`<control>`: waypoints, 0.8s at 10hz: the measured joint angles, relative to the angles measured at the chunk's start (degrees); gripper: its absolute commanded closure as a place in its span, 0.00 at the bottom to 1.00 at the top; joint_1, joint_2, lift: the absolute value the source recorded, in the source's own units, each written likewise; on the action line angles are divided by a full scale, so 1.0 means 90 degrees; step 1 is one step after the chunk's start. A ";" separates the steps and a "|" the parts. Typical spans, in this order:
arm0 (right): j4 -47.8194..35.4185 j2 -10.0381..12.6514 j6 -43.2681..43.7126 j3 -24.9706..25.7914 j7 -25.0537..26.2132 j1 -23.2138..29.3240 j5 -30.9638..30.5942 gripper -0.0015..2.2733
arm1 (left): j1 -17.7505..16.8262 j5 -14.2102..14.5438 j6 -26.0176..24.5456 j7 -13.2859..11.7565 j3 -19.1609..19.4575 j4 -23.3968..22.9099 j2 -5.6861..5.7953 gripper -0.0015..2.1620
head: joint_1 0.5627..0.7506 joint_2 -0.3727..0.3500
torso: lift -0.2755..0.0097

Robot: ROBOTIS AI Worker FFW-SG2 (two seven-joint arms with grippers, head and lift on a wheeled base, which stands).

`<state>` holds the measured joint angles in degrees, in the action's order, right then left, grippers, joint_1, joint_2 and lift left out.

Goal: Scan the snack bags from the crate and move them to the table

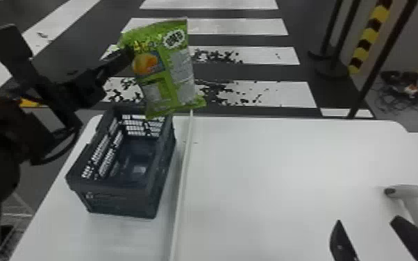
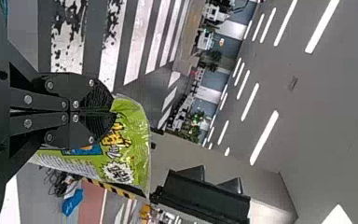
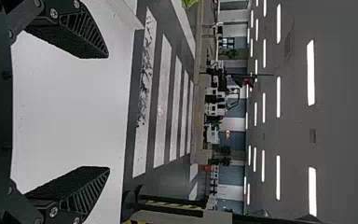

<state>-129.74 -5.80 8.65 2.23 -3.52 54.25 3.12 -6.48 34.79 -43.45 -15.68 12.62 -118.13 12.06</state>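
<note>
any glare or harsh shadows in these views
Head view: soft sheen on the white table, faint shading beside the scanner, dark inside the crate. Left wrist view: ceiling lights glare as white strips, small highlights on the snack bag. Right wrist view: more glaring ceiling strips, no harsh shadow on the table.

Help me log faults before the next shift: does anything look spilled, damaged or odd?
Beyond the table, black patches break the floor stripes, like worn paint, and cables lie tangled. Crate and bag look undamaged.

Large indoor hall | crosswalk-striped floor (image 1: 239,27) | ceiling light rows (image 3: 311,72) | yellow-black post (image 1: 368,38)
</note>
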 measured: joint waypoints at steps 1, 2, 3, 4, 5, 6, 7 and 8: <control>0.0013 0.0000 0.0000 0.0037 0.0000 -0.0005 0.0025 0.06 | -0.0135 -0.0141 -0.0040 -0.0046 -0.0200 0.0109 -0.0118 0.90 | 0.70 0.50 | 0.63; 0.0033 0.0000 0.0000 0.0062 0.0000 -0.0017 0.0044 0.06 | -0.0268 -0.0263 -0.0084 -0.0087 -0.0399 0.0237 -0.0264 0.90 | 0.70 0.47 | 0.63; 0.0049 0.0000 0.0000 0.0071 0.0000 -0.0031 0.0052 0.06 | -0.0380 -0.0407 -0.0105 -0.0111 -0.0591 0.0358 -0.0416 0.90 | 0.70 0.43 | 0.63; 0.0066 0.0000 0.0002 0.0075 0.0008 -0.0048 0.0061 0.06 | -0.0512 -0.0597 -0.0122 -0.0142 -0.0815 0.0534 -0.0616 0.90 | 0.70 0.39 | 0.63; 0.0074 0.0000 0.0003 0.0088 0.0010 -0.0061 0.0082 0.06 | -0.0609 -0.0715 -0.0128 -0.0178 -0.0974 0.0705 -0.0786 0.90 | 0.70 0.35 | 0.63; 0.0082 0.0000 0.0013 0.0130 0.0010 -0.0072 0.0144 0.06 | -0.0710 -0.0847 -0.0128 -0.0223 -0.1155 0.0929 -0.0993 0.90 | 0.70 0.33 | 0.63; 0.0097 0.0000 0.0041 0.0170 0.0010 -0.0078 0.0193 0.06 | -0.0764 -0.0971 -0.0120 -0.0264 -0.1306 0.1147 -0.1171 0.90 | 0.70 0.28 | 0.63; 0.0114 -0.0004 0.0079 0.0198 0.0010 -0.0081 0.0225 0.06 | -0.0788 -0.1033 -0.0093 -0.0300 -0.1420 0.1385 -0.1297 0.90 | 0.70 0.25 | 0.63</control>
<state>-128.71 -5.83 9.37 4.02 -3.42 53.53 5.15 -13.56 25.49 -44.28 -18.37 -0.16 -105.67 0.39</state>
